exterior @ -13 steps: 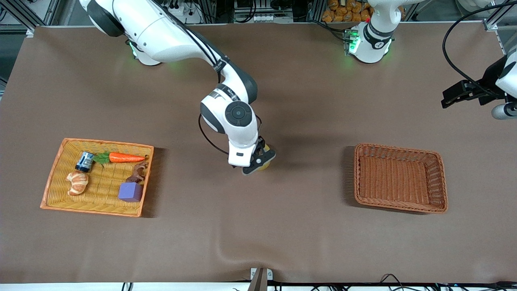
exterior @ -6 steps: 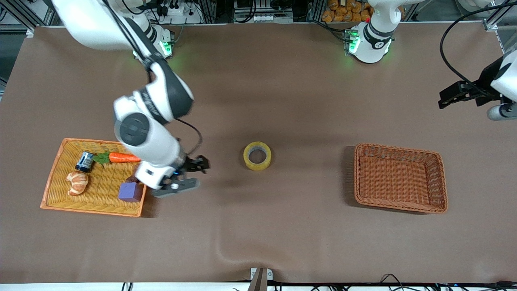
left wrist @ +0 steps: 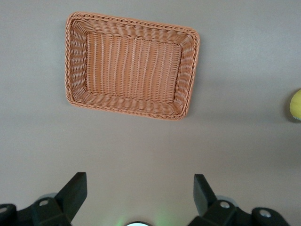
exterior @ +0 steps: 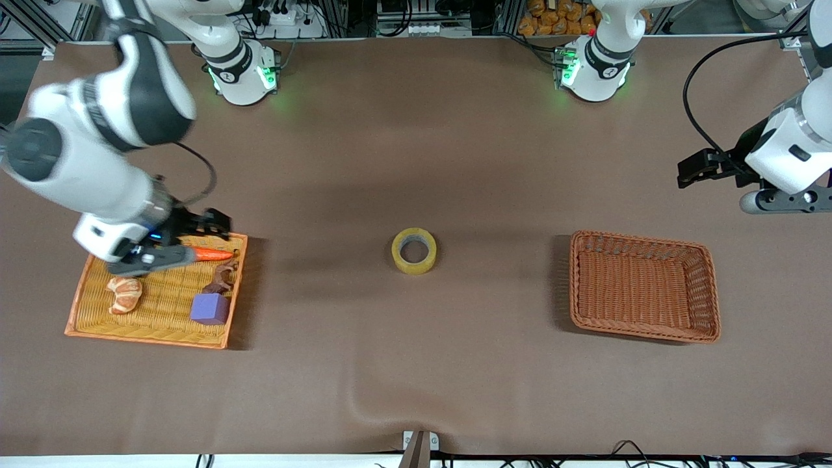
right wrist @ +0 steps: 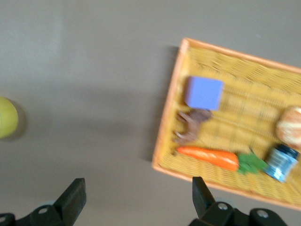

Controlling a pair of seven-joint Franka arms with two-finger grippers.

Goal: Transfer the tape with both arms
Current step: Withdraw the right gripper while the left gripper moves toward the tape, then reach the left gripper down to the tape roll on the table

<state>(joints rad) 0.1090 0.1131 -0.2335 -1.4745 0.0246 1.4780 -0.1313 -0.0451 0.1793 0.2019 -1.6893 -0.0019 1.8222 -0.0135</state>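
The tape (exterior: 414, 250), a yellowish ring with a grey core, lies flat on the brown cloth mid-table, with nothing touching it. Its edge shows in the left wrist view (left wrist: 295, 104) and the right wrist view (right wrist: 7, 117). My right gripper (exterior: 207, 239) hangs open and empty over the yellow basket's rim by the carrot, well away from the tape; its jaws (right wrist: 136, 190) stand wide. My left gripper (exterior: 715, 188) is open and empty too, up over bare cloth beside the brown basket, toward the left arm's end of the table; its jaws (left wrist: 139, 188) are wide apart.
A yellow basket (exterior: 84, 325) at the right arm's end holds a croissant toy (exterior: 125, 294), a carrot (exterior: 214, 254), a purple block (exterior: 210, 308), a brown figure (exterior: 221, 281) and a blue can (right wrist: 281, 162). An empty brown basket (exterior: 640, 239) sits toward the left arm's end.
My right gripper let go of the tape mid-table and swung away to over the yellow basket. The left gripper drifted a little toward the brown basket.
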